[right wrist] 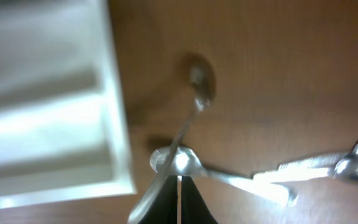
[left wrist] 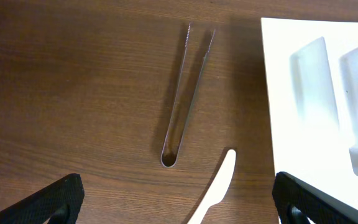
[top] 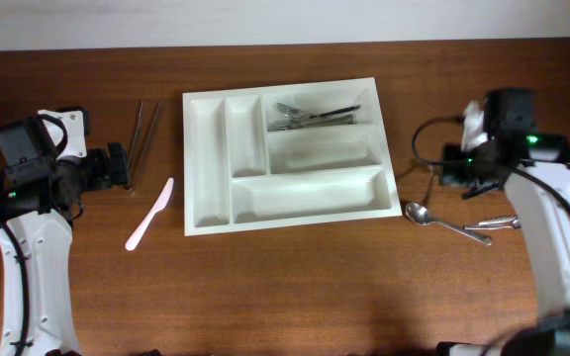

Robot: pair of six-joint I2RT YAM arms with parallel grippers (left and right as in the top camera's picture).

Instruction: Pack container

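Observation:
The large white cutlery tray (top: 206, 168) lies in the middle of the table, with several forks (top: 310, 115) in its top right compartment. It also shows in the left wrist view (left wrist: 278, 93) and the right wrist view (right wrist: 118, 124). My left gripper (top: 125, 166) is open and empty above the table (left wrist: 176, 190), just left of the metal tongs (left wrist: 185, 93) and a pale plastic knife (left wrist: 217, 186). My right gripper (top: 443, 180) is shut (right wrist: 179, 180) on the handle of a spoon (right wrist: 194, 81), held right of the tray.
The tongs (top: 146, 133) and the plastic knife (top: 149, 215) lie left of the tray. A second spoon (top: 419, 212) and more metal utensils (top: 501, 223) lie on the wood right of the tray, below my right gripper. A cable (top: 419, 143) loops by the right arm.

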